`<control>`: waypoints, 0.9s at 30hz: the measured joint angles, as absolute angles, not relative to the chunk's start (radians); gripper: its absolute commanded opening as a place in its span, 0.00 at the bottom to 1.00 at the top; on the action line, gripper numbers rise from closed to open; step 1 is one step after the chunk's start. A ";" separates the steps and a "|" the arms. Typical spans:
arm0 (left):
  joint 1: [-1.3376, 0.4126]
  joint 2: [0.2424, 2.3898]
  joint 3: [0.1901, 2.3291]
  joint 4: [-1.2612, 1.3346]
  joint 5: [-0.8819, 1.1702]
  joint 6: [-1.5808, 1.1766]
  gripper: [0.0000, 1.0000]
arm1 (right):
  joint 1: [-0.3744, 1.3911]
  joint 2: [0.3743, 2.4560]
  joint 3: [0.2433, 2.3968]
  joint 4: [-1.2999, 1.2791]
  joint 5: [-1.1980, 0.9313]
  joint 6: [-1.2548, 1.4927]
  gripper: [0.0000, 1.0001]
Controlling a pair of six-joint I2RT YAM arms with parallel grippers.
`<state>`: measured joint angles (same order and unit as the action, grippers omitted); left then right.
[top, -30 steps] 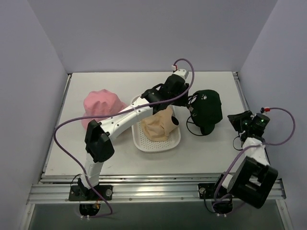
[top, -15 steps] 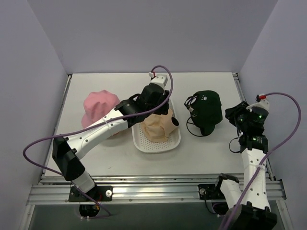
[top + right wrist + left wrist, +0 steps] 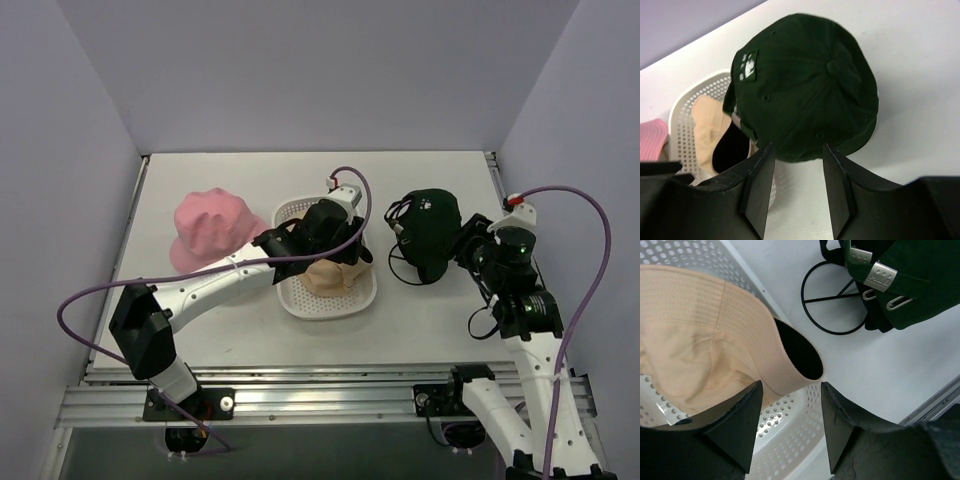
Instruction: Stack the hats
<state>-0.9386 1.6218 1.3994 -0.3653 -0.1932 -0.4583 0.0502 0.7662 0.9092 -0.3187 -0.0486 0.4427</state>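
Note:
The beige hat [image 3: 328, 276] lies in the white perforated tray [image 3: 300, 303]. My left gripper [image 3: 345, 250] hangs open and empty just above the hat's right edge; in the left wrist view [image 3: 790, 432] the beige brim [image 3: 705, 335] sits just ahead of the open jaws. The dark green cap [image 3: 430, 230] with a small white logo lies right of the tray. My right gripper [image 3: 468, 244] is open at its right side; in the right wrist view [image 3: 797, 192] the cap [image 3: 810, 85] lies just ahead of the jaws. The pink hat [image 3: 210, 228] lies at the left. No separate black hat shows.
A thin black wire loop [image 3: 832, 300] lies on the table between the tray and the green cap. The tray's rim [image 3: 682, 107] and a corner of the pink hat [image 3: 652, 142] show in the right wrist view. Purple walls close in the table.
My left arm has drawn back from beside the green cap and come down over the tray. My right arm has swung forward and left, up to the green cap.

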 measured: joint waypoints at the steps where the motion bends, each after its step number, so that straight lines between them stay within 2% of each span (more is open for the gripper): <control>1: -0.941 1.629 1.399 -0.354 -0.189 -0.457 0.59 | 0.058 0.733 0.897 -0.335 -0.050 0.442 0.40; 8: -0.943 1.728 1.430 -0.334 -0.175 -0.459 0.59 | 0.067 0.568 0.891 -0.364 -0.094 0.439 0.43; 10: -0.943 1.754 1.443 -0.337 -0.176 -0.466 0.54 | 0.067 0.567 0.891 -0.365 -0.107 0.435 0.44; 11: -0.943 1.765 1.446 -0.340 -0.179 -0.471 0.43 | 0.067 0.569 0.891 -0.366 -0.113 0.432 0.44; 14: -0.943 1.785 1.454 -0.346 -0.191 -0.491 0.23 | 0.067 0.570 0.890 -0.368 -0.129 0.421 0.45; 15: -0.943 1.787 1.454 -0.347 -0.197 -0.497 0.10 | 0.067 0.570 0.890 -0.367 -0.136 0.417 0.45; 16: -0.943 1.787 1.454 -0.348 -0.202 -0.505 0.04 | 0.067 0.571 0.890 -0.367 -0.143 0.414 0.45; 27: -0.944 1.740 1.456 -0.352 -0.242 -0.512 0.02 | 0.067 0.617 0.923 -0.355 -0.273 0.368 0.54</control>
<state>-0.9443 1.7397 1.4559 -0.3519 -0.2417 -0.5117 0.0666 0.6170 0.9226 -0.3550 -0.2733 0.3679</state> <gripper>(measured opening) 0.040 0.521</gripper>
